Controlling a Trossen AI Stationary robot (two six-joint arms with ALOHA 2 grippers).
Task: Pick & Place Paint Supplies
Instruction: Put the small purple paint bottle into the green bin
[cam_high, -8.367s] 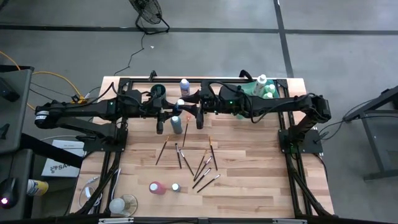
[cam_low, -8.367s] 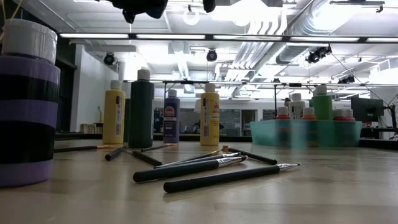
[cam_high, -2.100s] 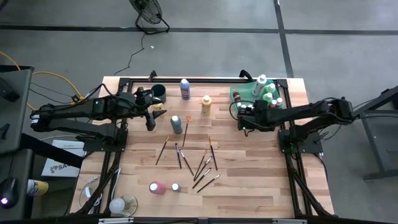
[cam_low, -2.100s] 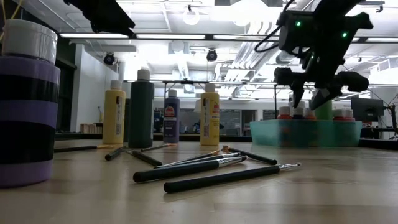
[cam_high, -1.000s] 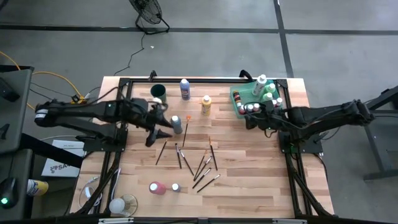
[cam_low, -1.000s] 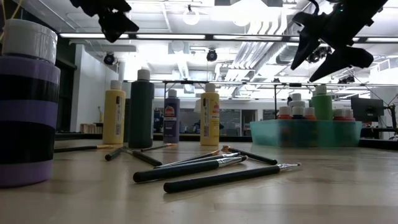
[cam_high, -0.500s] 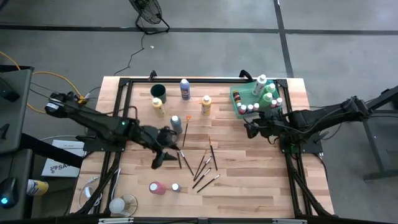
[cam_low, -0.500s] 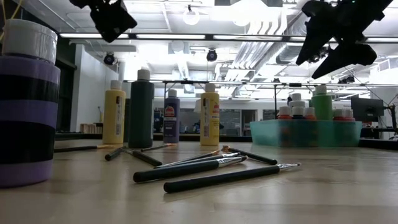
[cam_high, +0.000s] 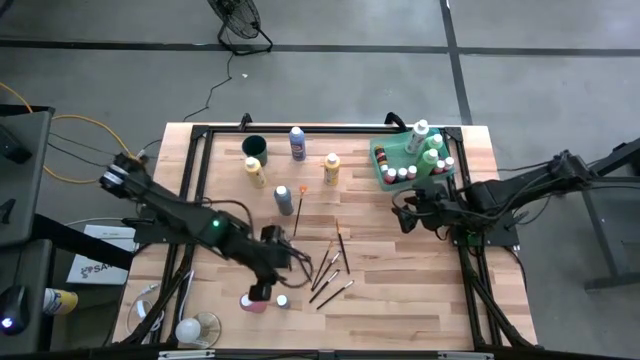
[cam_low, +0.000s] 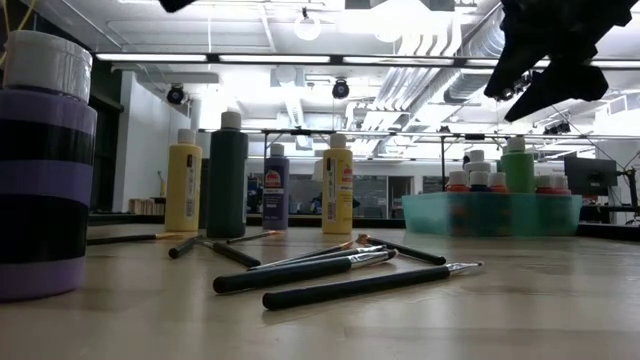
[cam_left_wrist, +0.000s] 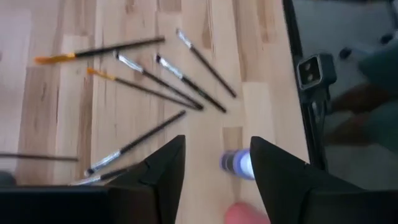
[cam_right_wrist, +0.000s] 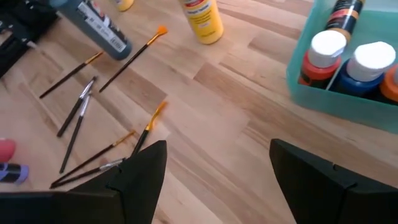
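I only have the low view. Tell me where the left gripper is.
Observer: The left gripper hovers above the pink bottle, next to the scattered brushes.
Operator: Give me its fingers.
Observer: Open and empty. The left wrist view shows a small purple bottle on the table below the gap.
Operator: Report the right gripper.
Observer: The right gripper is open and empty, over bare wood beside the tray.

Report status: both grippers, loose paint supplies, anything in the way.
Left gripper open over pink bottle and purple bottle, holding nothing. Right gripper open, empty, beside tray. Brushes loose mid-table. Nothing in the way.
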